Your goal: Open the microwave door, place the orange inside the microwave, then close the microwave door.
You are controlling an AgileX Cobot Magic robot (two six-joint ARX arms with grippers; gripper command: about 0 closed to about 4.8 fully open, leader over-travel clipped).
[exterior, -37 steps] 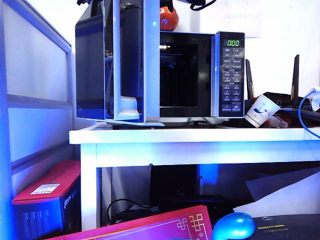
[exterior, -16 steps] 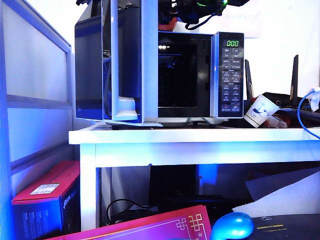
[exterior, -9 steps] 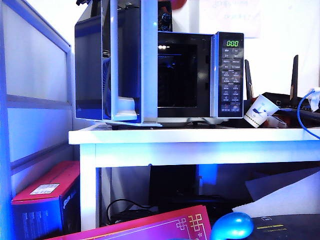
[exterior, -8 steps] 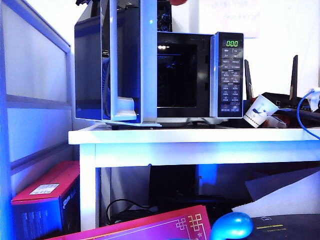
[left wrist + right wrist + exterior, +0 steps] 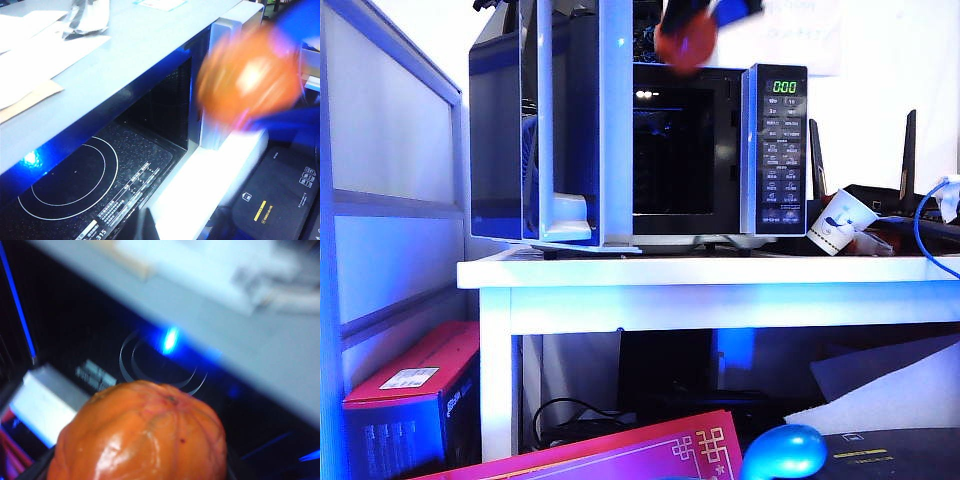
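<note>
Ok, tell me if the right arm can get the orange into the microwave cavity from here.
Probably yes: the microwave door is swung wide, the cavity looks empty, and the right end effector holds the orange at the opening's top edge.

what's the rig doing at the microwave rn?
The large black-and-silver microwave stands with its glossy black glass door swung open to the left. The right gripper, at the top front edge of the cavity, holds the small round orange fruit, which is motion-blurred and not yet inside. The left gripper is not visible; its camera looks into the empty cavity. A white paper cup leans beside the microwave.
</note>
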